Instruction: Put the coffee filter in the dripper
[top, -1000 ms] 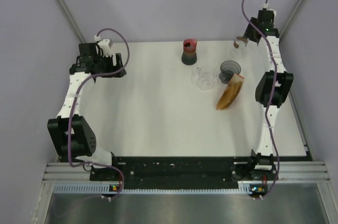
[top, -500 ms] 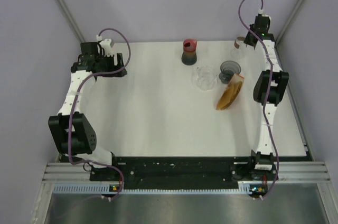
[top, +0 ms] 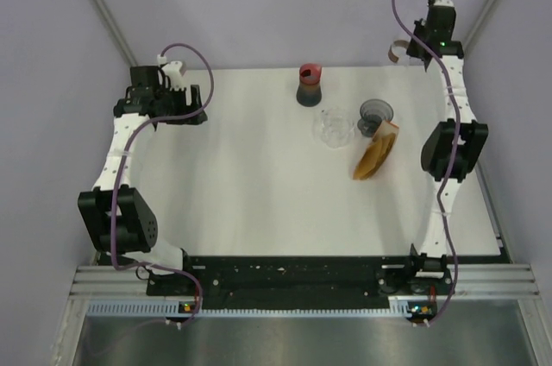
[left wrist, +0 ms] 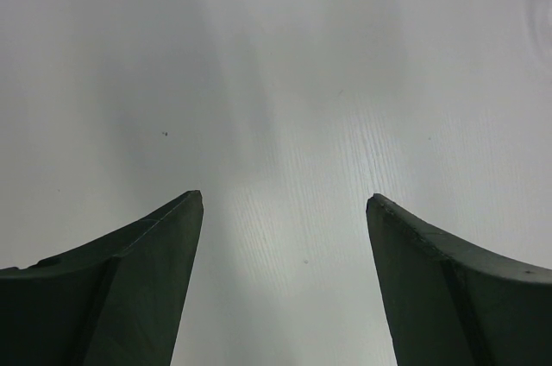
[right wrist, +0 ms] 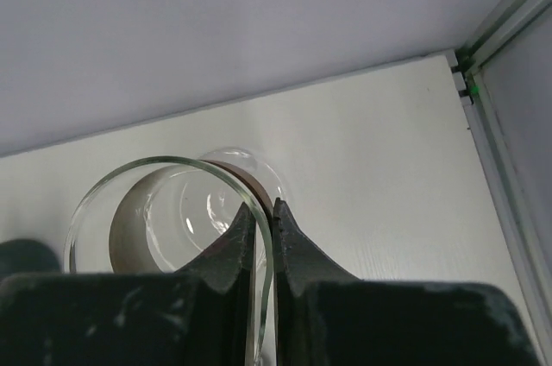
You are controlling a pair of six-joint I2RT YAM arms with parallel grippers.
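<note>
At the far right corner of the table (top: 241, 176), I have the right gripper (right wrist: 264, 206) pinched tight on the rim of the glass dripper (right wrist: 172, 211), one finger inside the wall and one outside. From above, the dripper (top: 396, 52) sits close to the back wall. The pack of brown coffee filters (top: 376, 154) lies on the table right of centre, just beside a dark grey cone (top: 375, 112), with a glass cup (top: 334, 126) and a red-capped flask (top: 309, 85) near. My left gripper (left wrist: 285, 202) hangs with its jaws spread wide over bare tabletop at the far left, holding nothing.
</note>
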